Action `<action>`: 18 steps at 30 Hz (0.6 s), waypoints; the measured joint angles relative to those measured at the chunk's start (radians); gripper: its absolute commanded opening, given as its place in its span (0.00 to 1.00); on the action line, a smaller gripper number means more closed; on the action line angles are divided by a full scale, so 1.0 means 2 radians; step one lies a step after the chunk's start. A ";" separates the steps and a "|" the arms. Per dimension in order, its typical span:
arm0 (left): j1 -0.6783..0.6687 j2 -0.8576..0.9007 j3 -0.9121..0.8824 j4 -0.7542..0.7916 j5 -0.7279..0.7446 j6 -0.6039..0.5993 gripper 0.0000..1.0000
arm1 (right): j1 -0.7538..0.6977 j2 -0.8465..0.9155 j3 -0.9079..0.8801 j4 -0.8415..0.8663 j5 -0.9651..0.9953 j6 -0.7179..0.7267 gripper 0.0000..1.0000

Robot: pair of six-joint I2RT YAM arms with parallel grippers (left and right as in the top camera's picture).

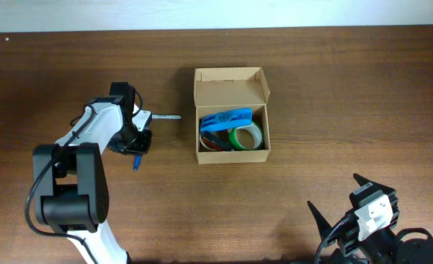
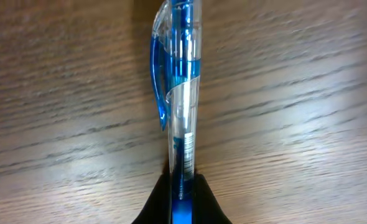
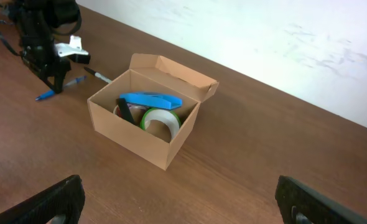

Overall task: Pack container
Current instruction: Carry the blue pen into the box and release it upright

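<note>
Right gripper (image 3: 180, 202) spread wide, fingers cut off at bottom edge, box (image 1: 231, 155) mid-table, lid up, holding blue case (image 1: 227, 117) over partly hidden tape rolls (image 1: 244, 137), left gripper (image 1: 136, 150) pinching blue pen (image 2: 183, 93), its end hidden between fingers, grey pen (image 1: 166, 116) half behind arm

I see my brown wooden table (image 1: 326, 88) carrying the open container (image 1: 233, 155), a grey pen (image 1: 166, 116) at its nine o'clock and a blue pen (image 1: 136, 163) towards eight.
</note>
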State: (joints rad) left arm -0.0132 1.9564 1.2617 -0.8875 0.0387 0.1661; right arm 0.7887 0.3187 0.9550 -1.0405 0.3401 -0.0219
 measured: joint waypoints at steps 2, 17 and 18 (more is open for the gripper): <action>-0.002 -0.016 -0.002 0.002 0.006 -0.015 0.02 | 0.000 0.000 0.000 0.000 0.000 0.000 0.99; -0.121 -0.213 -0.003 0.069 0.019 -0.226 0.02 | 0.000 0.000 0.000 0.000 0.000 0.000 0.99; -0.133 -0.213 -0.003 0.078 0.019 -0.249 0.02 | 0.000 0.000 0.000 0.000 0.000 0.000 0.99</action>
State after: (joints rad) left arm -0.2783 1.5307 1.2556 -0.7322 0.0769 -0.3313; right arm 0.7887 0.3187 0.9550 -1.0405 0.3401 -0.0219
